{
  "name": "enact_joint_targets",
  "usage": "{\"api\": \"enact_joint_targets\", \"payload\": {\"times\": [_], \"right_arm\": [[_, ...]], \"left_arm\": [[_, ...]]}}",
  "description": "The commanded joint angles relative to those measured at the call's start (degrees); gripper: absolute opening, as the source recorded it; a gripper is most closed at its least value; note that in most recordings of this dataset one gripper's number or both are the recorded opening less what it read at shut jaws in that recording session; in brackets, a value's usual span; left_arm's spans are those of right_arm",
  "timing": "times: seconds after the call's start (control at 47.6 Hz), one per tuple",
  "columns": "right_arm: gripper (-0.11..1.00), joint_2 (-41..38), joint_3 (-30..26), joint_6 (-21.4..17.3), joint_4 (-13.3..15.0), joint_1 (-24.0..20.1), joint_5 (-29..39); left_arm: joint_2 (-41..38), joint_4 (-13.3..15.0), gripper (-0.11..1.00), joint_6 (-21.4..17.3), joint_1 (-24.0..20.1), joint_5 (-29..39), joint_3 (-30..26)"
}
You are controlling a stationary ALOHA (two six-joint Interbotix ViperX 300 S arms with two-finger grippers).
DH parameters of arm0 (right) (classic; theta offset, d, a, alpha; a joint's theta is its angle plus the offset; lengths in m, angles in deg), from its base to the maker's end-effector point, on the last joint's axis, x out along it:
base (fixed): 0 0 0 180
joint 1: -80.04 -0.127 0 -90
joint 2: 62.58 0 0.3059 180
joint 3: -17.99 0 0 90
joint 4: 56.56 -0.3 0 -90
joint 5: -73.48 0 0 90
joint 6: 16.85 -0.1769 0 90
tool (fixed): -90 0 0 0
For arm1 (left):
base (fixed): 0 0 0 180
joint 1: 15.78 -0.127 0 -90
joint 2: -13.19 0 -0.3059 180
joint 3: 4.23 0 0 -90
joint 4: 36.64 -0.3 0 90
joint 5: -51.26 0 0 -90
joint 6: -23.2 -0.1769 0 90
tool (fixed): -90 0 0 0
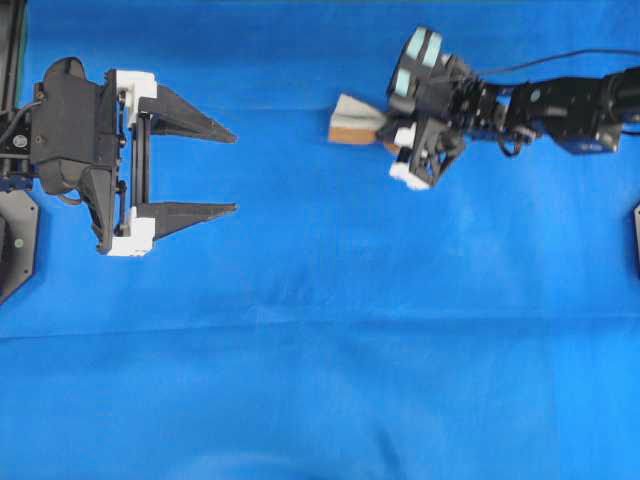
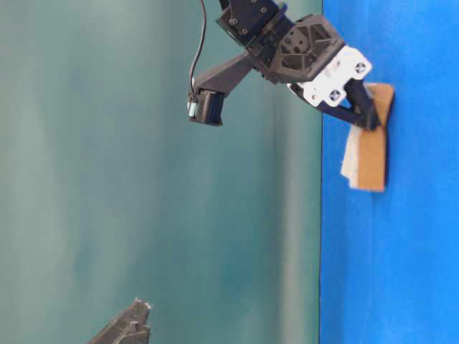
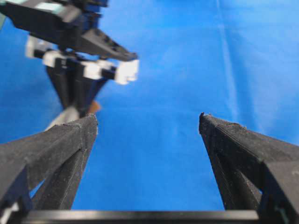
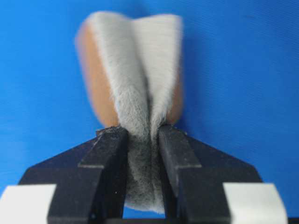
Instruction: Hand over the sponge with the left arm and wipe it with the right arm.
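Observation:
The sponge (image 1: 352, 122), grey-white fuzz over a tan layer, is pinched and folded between the fingers of my right gripper (image 1: 388, 132) at the upper middle of the blue cloth. In the right wrist view the gripper (image 4: 143, 133) is shut on the sponge (image 4: 135, 60), whose fuzzy side bulges out past the fingertips. From table level the sponge (image 2: 369, 147) rests low against the cloth under that gripper (image 2: 364, 115). My left gripper (image 1: 235, 172) stands wide open at the far left, well apart from the sponge. Between its fingertips (image 3: 147, 121) there is only cloth.
A blue cloth (image 1: 320, 380) covers the whole table, with a faint crease running across its middle. Black arm bases sit at the left edge (image 1: 15, 240) and the right edge (image 1: 636, 235). A teal wall (image 2: 107, 179) stands behind the table.

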Motion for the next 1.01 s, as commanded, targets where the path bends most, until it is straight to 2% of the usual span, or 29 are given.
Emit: {"api": "enact_joint_targets", "payload": {"times": [0.0, 0.294, 0.378, 0.483, 0.588, 0.714, 0.987], "right_arm": [[0.26, 0.88, -0.44, -0.26, -0.7, -4.92, -0.18], [0.26, 0.18, -0.79, -2.11, -3.87, -19.95, 1.49], [0.26, 0.09, -0.97, -3.43, -3.96, -22.85, 2.46], [0.26, 0.09, -1.41, -4.66, -3.96, -24.35, 2.81], [0.26, 0.18, -1.41, -4.75, -3.78, -23.38, 2.64], [0.26, 0.35, -1.05, -3.96, -3.43, -19.86, 3.08], [0.25, 1.85, 0.44, -3.43, 1.49, -4.92, 2.81]], "left_arm": [[0.18, 0.09, 0.88, 0.0, 0.09, -0.26, -0.53], [0.18, 0.09, 0.88, 0.0, 0.09, -0.44, -0.62], [0.18, 0.09, 0.88, 0.0, 0.09, -0.44, -0.62], [0.18, 0.09, 0.88, 0.0, 0.09, -0.53, -0.62], [0.18, 0.09, 0.88, 0.0, 0.09, -0.53, -0.62], [0.18, 0.09, 0.88, 0.09, 0.09, -0.53, -0.62], [0.18, 0.09, 0.88, 0.09, 0.09, -0.53, -0.62]]}}
